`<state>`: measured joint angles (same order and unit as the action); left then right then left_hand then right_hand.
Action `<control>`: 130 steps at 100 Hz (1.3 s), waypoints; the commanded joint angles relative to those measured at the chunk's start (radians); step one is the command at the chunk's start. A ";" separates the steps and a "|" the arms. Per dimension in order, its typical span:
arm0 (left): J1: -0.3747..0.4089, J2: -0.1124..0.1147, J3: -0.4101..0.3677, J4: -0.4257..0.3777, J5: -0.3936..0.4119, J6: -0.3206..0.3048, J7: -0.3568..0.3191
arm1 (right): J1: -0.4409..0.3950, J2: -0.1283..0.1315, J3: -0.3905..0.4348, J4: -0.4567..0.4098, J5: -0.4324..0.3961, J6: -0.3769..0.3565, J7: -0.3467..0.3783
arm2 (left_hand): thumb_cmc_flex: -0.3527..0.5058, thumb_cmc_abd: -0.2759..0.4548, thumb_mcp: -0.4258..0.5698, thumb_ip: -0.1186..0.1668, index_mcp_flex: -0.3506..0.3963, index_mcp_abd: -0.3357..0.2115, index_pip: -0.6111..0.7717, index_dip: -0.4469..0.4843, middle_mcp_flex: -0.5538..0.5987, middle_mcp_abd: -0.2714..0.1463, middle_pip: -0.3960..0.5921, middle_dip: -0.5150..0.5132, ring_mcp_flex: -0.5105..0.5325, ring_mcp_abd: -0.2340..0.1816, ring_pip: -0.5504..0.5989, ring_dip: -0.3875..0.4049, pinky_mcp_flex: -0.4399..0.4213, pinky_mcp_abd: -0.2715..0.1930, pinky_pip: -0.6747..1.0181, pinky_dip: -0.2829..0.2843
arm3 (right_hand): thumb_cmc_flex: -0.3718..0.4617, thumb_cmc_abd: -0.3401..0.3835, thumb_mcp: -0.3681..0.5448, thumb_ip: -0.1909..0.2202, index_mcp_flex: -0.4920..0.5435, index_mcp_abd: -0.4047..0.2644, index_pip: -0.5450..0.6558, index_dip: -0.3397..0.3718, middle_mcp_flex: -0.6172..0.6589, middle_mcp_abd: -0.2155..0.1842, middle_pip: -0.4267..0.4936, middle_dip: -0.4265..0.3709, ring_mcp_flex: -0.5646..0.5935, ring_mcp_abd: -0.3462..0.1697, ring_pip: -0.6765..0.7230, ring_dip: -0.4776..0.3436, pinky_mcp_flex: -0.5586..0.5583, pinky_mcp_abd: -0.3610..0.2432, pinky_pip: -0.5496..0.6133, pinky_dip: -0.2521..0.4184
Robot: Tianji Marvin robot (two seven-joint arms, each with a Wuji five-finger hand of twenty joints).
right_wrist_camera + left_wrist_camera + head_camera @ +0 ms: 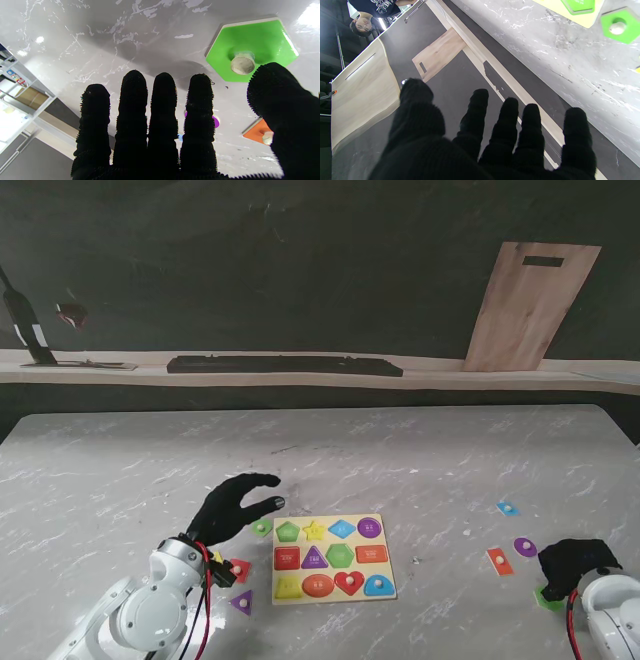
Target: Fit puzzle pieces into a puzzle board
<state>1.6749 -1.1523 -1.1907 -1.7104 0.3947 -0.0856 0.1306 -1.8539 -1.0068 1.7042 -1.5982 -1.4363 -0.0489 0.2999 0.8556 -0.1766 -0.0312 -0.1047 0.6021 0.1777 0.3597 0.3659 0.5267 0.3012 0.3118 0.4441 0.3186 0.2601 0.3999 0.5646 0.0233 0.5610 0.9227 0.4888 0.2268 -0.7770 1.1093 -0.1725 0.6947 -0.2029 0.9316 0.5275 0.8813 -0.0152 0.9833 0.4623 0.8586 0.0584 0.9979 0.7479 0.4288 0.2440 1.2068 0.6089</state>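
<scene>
Stand view: left robot hand (232,509) spread, empty, beside green pentagon piece (262,527); right robot hand (574,564) likewise empty.

A grey marbled desk (420,450) fills the stand's view, and along its far edge runs a pale wooden ledge (430,372) set against a dark wall (300,260). A long black bar (285,365) lies flat on that ledge, and farther right a light wooden board (530,305) with a slot near its top leans upright against the wall. At the far left a black stand (25,325) rises from the ledge, and the left wrist view catches a person in a dark printed shirt (373,11) beyond the desk.
</scene>
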 commanded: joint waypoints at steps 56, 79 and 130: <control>0.000 0.001 0.002 -0.002 -0.004 0.005 -0.002 | 0.005 0.002 -0.026 0.023 0.021 0.024 0.023 | 0.011 0.029 -0.010 0.031 0.007 -0.012 -0.016 -0.005 0.004 -0.005 -0.015 -0.009 0.009 0.006 -0.018 0.003 -0.002 -0.171 -0.010 -0.011 | 0.119 -0.044 0.034 -0.103 0.033 -0.065 0.132 -0.180 0.062 -0.039 0.016 0.004 0.051 -0.017 0.027 0.011 0.020 0.001 0.000 0.025; 0.000 0.001 0.003 -0.001 -0.003 0.006 -0.002 | 0.007 0.002 -0.033 0.040 0.040 0.038 0.023 | 0.011 0.029 -0.010 0.031 0.009 -0.012 -0.015 -0.005 0.004 -0.006 -0.015 -0.009 0.008 0.005 -0.018 0.003 -0.002 -0.171 -0.010 -0.011 | 0.176 -0.050 0.048 -0.118 0.035 -0.098 0.209 -0.248 0.095 -0.045 0.012 -0.003 0.066 -0.018 0.030 0.009 0.027 0.000 0.002 0.022; 0.002 0.001 0.001 -0.002 -0.002 0.006 0.000 | 0.011 0.001 -0.033 0.062 0.121 0.039 0.007 | 0.011 0.028 -0.009 0.031 0.010 -0.011 -0.014 -0.004 0.005 -0.007 -0.015 -0.009 0.009 0.005 -0.018 0.003 -0.003 -0.171 -0.010 -0.011 | 0.237 -0.096 0.138 -0.084 0.197 -0.031 0.273 -0.311 0.258 0.024 0.057 -0.097 0.197 0.011 0.103 0.021 0.096 0.041 0.047 0.024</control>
<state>1.6744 -1.1523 -1.1905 -1.7092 0.3961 -0.0819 0.1319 -1.8284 -1.0019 1.6811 -1.5577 -1.3088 -0.0020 0.3049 0.8559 -0.1766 -0.0312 -0.1047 0.6021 0.1778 0.3597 0.3659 0.5267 0.3014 0.3118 0.4441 0.3186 0.2601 0.3999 0.5646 0.0233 0.5610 0.9225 0.4888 0.3835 -0.8759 1.1773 -0.3223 0.8100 -0.1492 1.1472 0.2058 1.0980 -0.0342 1.0062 0.3720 1.0151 0.0575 1.0601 0.7563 0.5070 0.2448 1.2189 0.6095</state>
